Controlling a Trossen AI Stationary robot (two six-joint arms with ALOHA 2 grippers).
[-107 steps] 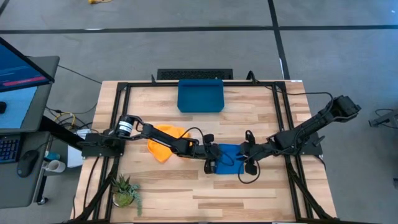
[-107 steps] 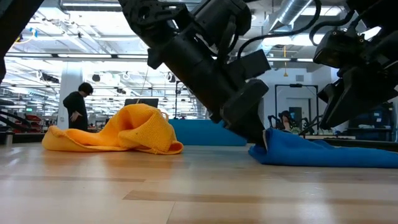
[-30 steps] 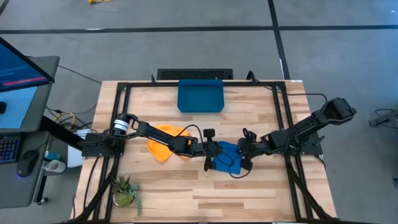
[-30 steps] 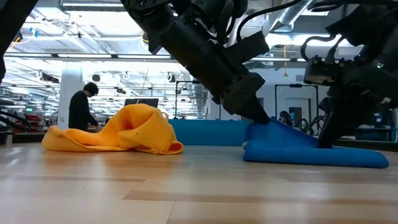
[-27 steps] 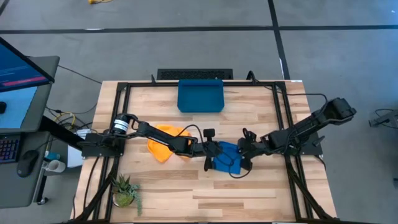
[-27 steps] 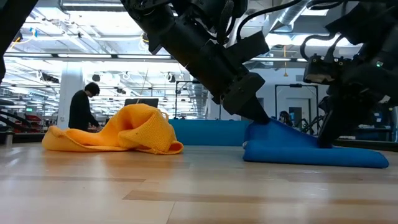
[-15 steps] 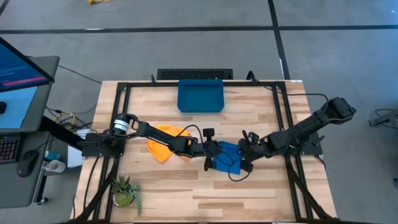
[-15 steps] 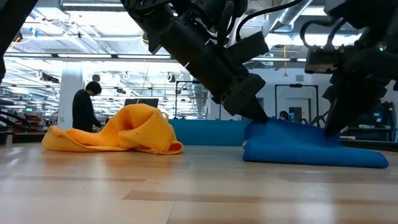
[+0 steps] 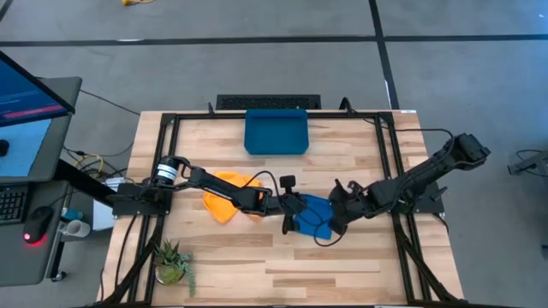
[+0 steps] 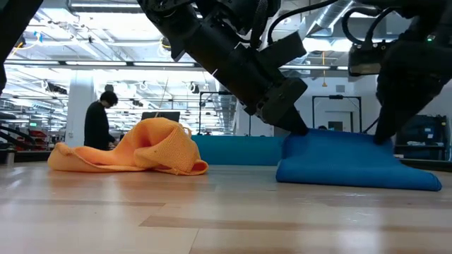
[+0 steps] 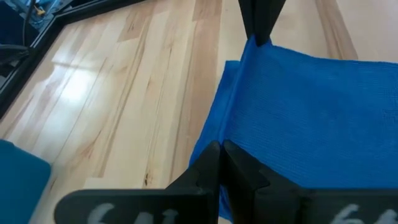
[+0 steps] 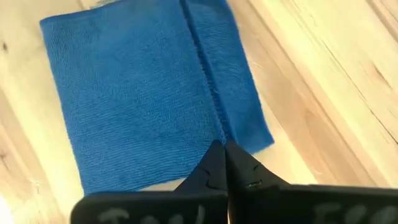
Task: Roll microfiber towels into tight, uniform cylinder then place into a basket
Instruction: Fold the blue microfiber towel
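The blue towel [image 9: 313,216] is at the table's middle, held up between both grippers; its lower part [image 10: 353,176] lies on the wood. My left gripper [image 10: 296,130] is shut on the upper left corner, my right gripper [image 10: 376,139] on the upper right. In the left wrist view the towel [image 11: 311,118] runs from my own fingers to the other gripper. The yellow-orange towel [image 9: 228,193] lies crumpled to the left, under my left arm. The dark blue basket [image 9: 276,131] stands at the far edge. My left gripper pinches the blue towel's upper left corner [image 11: 237,134] between its two fingers, slanting down from the table's left. That corner is lifted and the cloth slopes down to the table. My right gripper pinches the towel's raised edge at a seam or fold line [image 12: 216,127], coming steeply from above. The cloth between the two holds [image 10: 335,137] runs nearly level and fairly taut; one layer or several, I cannot tell.
A black keyboard-like bar [image 9: 268,102] lies behind the basket. A small potted plant [image 9: 172,261] stands at the near left corner. Black frame rails [image 9: 392,154] run along the table's sides. Bare wood shows toward the near edge [image 9: 291,265].
My right gripper has rolled its wrist and closed, gripping its end of the blue towel. The towel's top edge, which sloped down to the right, now runs nearly level between the two grippers. The lower part has stayed on the table.
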